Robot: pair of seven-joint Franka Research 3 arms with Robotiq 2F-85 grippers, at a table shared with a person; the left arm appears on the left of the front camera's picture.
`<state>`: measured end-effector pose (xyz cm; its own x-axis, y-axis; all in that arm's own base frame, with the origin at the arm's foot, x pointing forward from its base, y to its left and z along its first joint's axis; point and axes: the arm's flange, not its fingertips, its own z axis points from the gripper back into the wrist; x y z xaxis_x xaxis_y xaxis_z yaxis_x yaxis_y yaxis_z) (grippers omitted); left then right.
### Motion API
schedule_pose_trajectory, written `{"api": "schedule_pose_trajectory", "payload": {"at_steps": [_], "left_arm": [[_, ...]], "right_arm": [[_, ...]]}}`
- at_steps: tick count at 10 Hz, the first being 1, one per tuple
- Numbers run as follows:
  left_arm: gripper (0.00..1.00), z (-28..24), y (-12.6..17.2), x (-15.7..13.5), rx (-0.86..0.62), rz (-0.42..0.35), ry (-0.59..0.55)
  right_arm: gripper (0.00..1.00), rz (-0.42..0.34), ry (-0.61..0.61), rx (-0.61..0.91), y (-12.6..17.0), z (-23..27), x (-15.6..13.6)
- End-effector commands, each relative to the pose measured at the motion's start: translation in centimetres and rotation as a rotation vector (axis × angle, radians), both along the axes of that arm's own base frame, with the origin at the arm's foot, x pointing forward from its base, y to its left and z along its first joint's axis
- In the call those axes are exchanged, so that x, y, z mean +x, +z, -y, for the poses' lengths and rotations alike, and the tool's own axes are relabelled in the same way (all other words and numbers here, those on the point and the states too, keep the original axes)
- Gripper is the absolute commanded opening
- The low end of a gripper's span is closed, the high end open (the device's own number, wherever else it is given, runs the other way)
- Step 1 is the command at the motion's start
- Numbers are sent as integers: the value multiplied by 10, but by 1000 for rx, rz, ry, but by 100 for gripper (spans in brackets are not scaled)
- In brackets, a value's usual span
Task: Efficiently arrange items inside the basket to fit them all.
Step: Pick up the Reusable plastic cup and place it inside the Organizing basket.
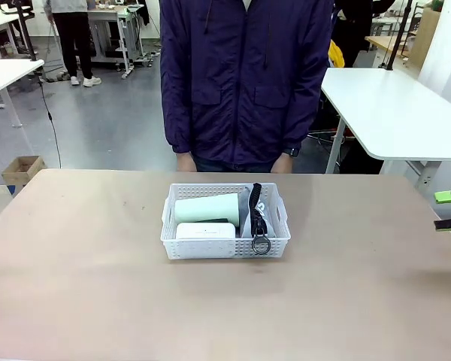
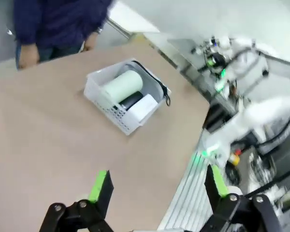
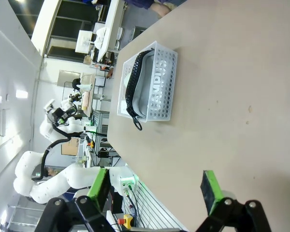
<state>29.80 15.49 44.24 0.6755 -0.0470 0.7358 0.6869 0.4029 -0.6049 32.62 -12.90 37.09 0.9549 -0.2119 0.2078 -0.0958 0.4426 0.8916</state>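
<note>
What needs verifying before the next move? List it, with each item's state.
1. Basket upright on the table: ok.
2. Pale green cup lying inside, on its side: ok.
3. White box and grey CAMPUS pouch inside: ok.
4. Small black object between cup and box: inside, identity cannot tell.
5. Left gripper and right gripper open, empty, away from the basket: ok.
6. Person's hands off the table: ok.

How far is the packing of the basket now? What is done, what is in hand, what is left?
Done: the pale green cup, white box, black object and grey pouch all lie inside the basket. In hand: nothing; the left gripper and right gripper are open, away from it. Left: apparently nothing.
</note>
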Motion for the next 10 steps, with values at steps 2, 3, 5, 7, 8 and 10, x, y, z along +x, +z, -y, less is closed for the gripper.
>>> {"api": "schedule_pose_trajectory", "payload": {"at_steps": [2,3,5,7,8,10], "left_arm": [[100,-9,-65,38,-241,-149,24],[100,-9,-77,45,-285,-186,28],[86,-8,-80,24,-237,-182,49],[86,-8,-80,24,-237,-182,49],[86,-8,-80,24,-237,-182,49],[86,-8,-80,24,-237,-182,49]], "right_arm": [[100,-4,-10,16,5,-1,0],[100,-4,-10,16,5,-1,0],[100,-4,-10,16,5,-1,0],[100,-4,-10,16,5,-1,0],[100,-4,-10,16,5,-1,0],[100,-4,-10,16,5,-1,0]]}}
